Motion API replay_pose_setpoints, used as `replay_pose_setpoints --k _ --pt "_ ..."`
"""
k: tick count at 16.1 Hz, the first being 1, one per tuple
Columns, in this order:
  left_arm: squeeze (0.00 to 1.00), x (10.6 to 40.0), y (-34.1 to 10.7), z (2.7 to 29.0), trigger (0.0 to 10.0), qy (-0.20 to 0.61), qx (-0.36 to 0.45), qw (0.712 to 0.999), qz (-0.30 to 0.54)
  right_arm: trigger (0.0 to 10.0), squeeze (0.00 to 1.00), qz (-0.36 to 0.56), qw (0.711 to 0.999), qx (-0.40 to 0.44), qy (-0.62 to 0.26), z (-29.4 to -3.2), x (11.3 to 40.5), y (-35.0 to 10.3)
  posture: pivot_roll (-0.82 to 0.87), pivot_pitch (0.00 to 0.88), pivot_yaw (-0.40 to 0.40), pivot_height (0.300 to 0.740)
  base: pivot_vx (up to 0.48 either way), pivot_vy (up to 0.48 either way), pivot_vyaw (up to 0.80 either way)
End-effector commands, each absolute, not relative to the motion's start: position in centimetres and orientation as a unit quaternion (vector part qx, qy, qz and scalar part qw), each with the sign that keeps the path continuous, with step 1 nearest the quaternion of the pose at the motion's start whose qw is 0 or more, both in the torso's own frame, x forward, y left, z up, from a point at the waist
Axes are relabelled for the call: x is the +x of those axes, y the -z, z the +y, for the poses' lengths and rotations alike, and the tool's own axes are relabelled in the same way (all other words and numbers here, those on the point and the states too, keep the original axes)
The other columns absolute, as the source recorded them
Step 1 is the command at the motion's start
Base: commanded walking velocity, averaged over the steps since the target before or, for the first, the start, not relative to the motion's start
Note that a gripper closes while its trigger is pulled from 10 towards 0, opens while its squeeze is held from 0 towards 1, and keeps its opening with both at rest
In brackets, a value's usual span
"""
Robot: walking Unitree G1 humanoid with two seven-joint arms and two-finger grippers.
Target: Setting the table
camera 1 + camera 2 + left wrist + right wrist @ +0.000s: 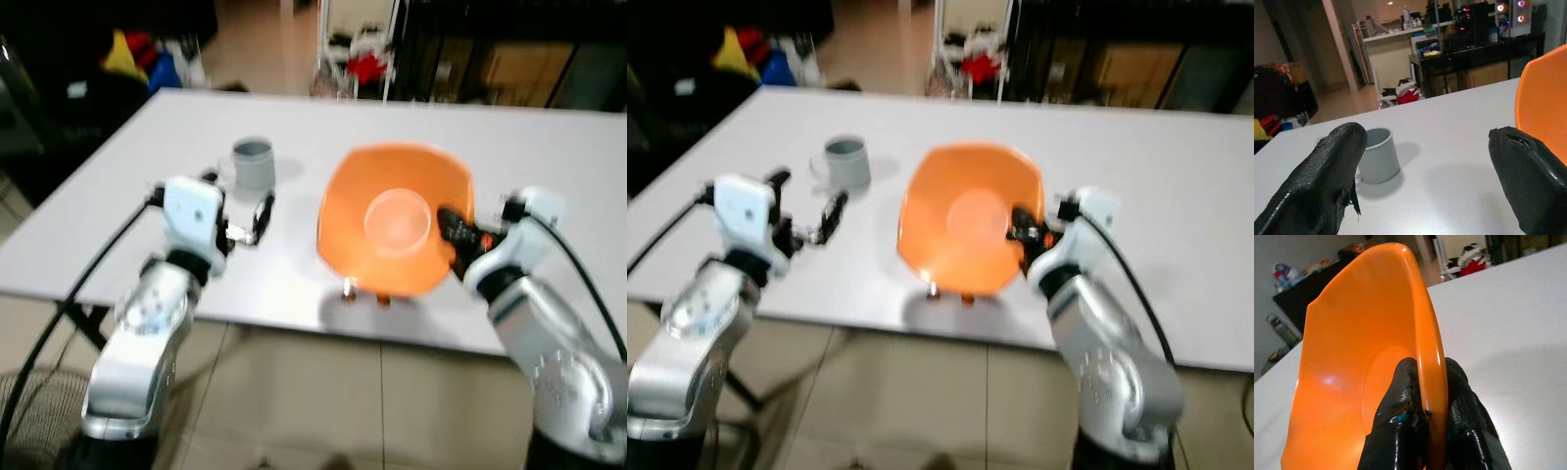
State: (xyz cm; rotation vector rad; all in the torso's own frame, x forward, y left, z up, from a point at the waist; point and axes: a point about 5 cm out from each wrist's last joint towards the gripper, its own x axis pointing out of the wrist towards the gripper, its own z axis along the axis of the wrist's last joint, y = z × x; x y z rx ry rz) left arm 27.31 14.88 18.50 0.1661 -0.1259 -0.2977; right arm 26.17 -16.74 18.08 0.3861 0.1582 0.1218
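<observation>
Two grippers over white table (549, 157): right gripper (1426, 413) clamped on orange bowl (397, 230) rim, seen close in wrist view; left gripper (250, 217) jaws apart, near grey cup (254, 162).

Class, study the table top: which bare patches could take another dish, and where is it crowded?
Bare table stretches right of the orange bowl and along the far edge behind the grey cup. It is crowded near the front: the open left claw sits by the cup, and the right claw pinches the bowl's rim.
</observation>
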Motion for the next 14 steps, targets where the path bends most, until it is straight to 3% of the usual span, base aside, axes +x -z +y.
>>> replay_pose_setpoints --k 1,7,12,14 --pt "0.23 27.2 -18.5 14.3 10.0 0.163 0.085 0.981 -0.062 10.0 0.00 0.077 0.974 0.212 -0.025 -18.4 26.4 -18.0 0.07 0.000 0.044 0.740 0.319 0.000 0.00" --pt "0.20 26.9 -18.1 14.4 10.0 0.176 0.083 0.980 -0.045 10.0 0.00 0.102 0.959 0.263 -0.010 -19.7 27.0 -17.4 0.08 0.000 0.043 0.740 0.200 0.000 0.00" --pt "0.20 25.6 -16.9 13.0 10.0 0.278 0.090 0.956 -0.004 10.0 0.00 0.142 0.933 0.331 0.005 -20.9 27.0 -16.2 0.08 0.000 0.055 0.740 0.000 0.000 0.00" --pt "0.20 24.0 -15.6 12.1 10.0 0.371 0.089 0.923 0.055 10.0 0.00 0.174 0.926 0.333 0.040 -21.8 27.0 -15.3 0.08 0.000 0.055 0.740 0.000 0.000 0.00"
